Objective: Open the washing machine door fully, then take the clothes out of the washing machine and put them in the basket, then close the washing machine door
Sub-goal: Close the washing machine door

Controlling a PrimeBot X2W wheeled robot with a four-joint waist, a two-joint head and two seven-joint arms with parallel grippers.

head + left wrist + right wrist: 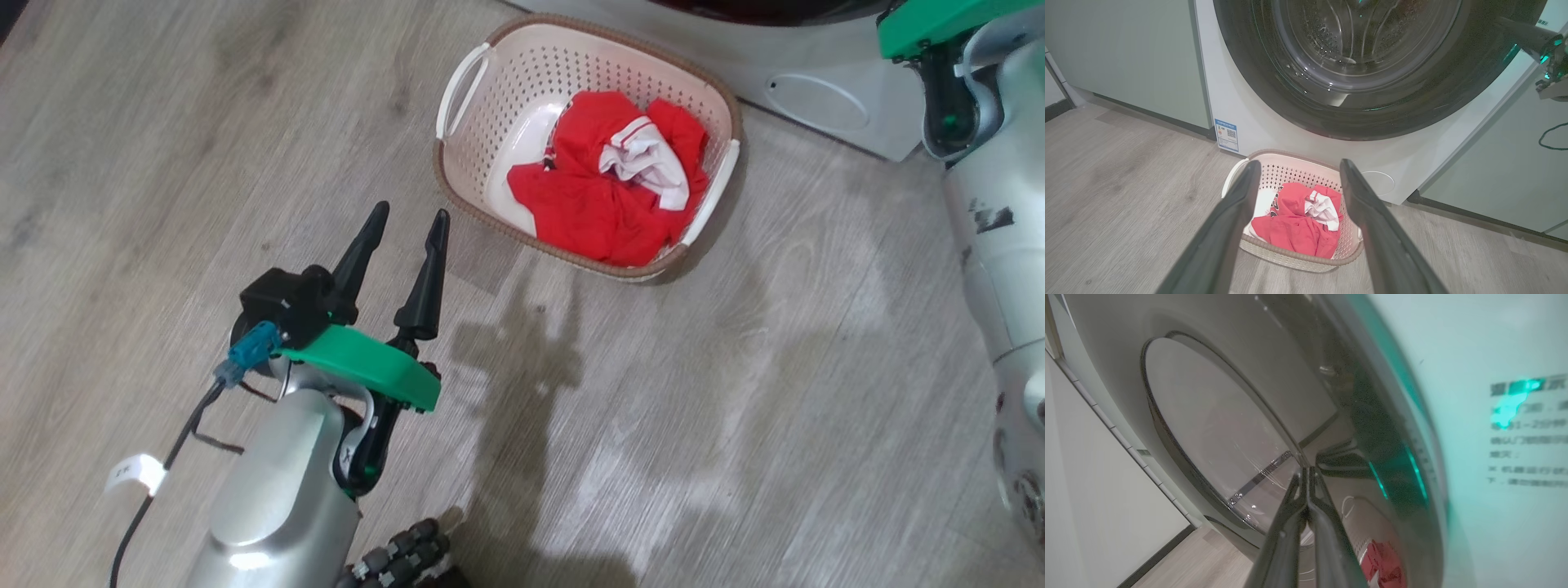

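Left jaws gape empty; right jaws pinched together; one basket [490, 98] holds one heap of clothes [588, 204].

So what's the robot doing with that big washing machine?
The robot is finishing a laundry job. The red clothes lie in the basket on the floor in front of the washing machine. Its left gripper hangs open above the floor beside the basket, holding nothing. Its right gripper is shut, fingertips against the glossy black rim of the washing machine door, which looks closed or nearly so.
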